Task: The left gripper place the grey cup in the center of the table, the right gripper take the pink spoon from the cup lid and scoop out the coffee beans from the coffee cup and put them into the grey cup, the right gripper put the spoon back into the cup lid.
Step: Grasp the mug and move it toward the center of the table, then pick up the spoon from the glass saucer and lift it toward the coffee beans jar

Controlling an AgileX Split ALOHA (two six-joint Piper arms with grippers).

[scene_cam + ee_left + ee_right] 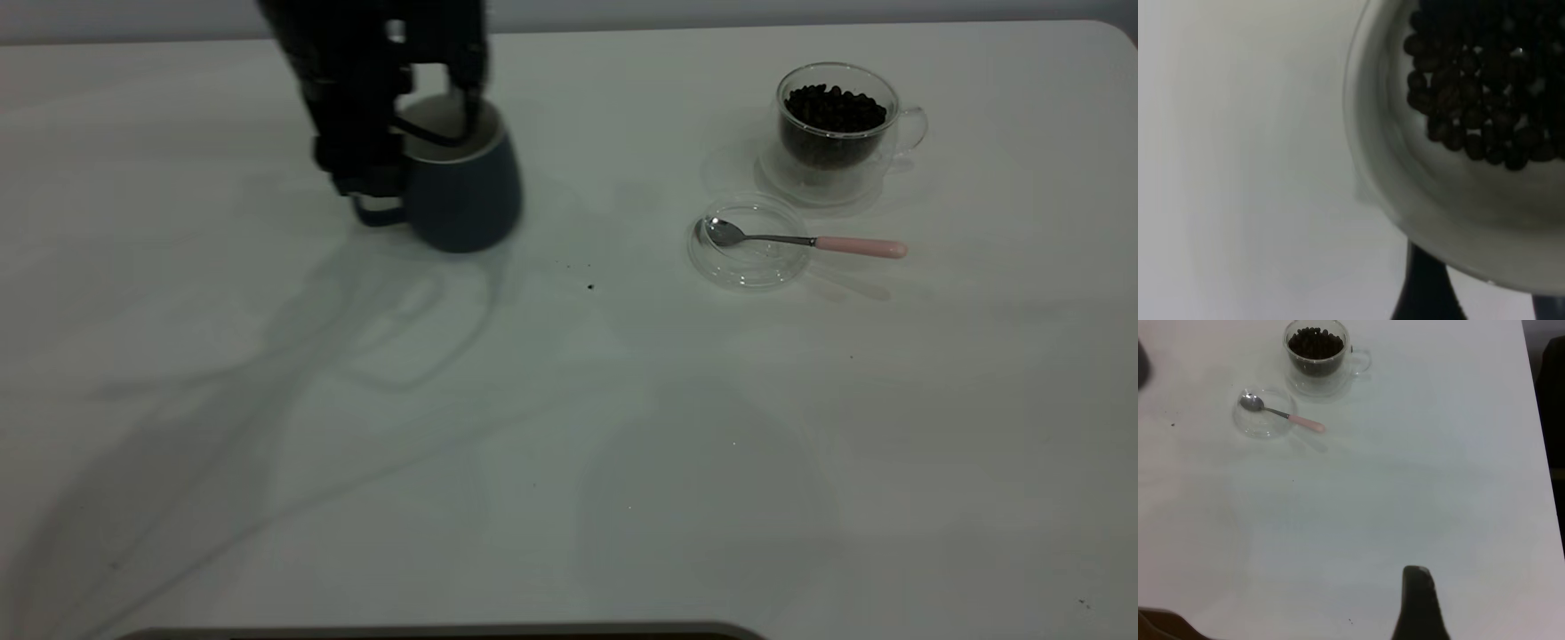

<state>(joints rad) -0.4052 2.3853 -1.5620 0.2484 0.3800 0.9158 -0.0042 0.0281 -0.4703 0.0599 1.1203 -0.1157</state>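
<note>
My left gripper [440,124] is shut on the rim of the dark grey cup [467,191] at the table's far left, one finger inside and one outside. The cup looks slightly tilted. In the left wrist view the cup's pale inside [1438,193] holds several coffee beans [1478,87], with my gripper [1485,297] at its rim. The pink-handled spoon [805,240] lies across the clear cup lid [745,267], bowl in the lid. The glass coffee cup [836,124] full of beans stands behind it. My right gripper [1471,613] hangs empty over the near right, one finger [1418,607] showing.
The spoon [1281,413], lid [1261,427] and coffee cup [1317,350] also show far off in the right wrist view. A few loose specks [590,286] lie on the white table [569,444] between the grey cup and the lid.
</note>
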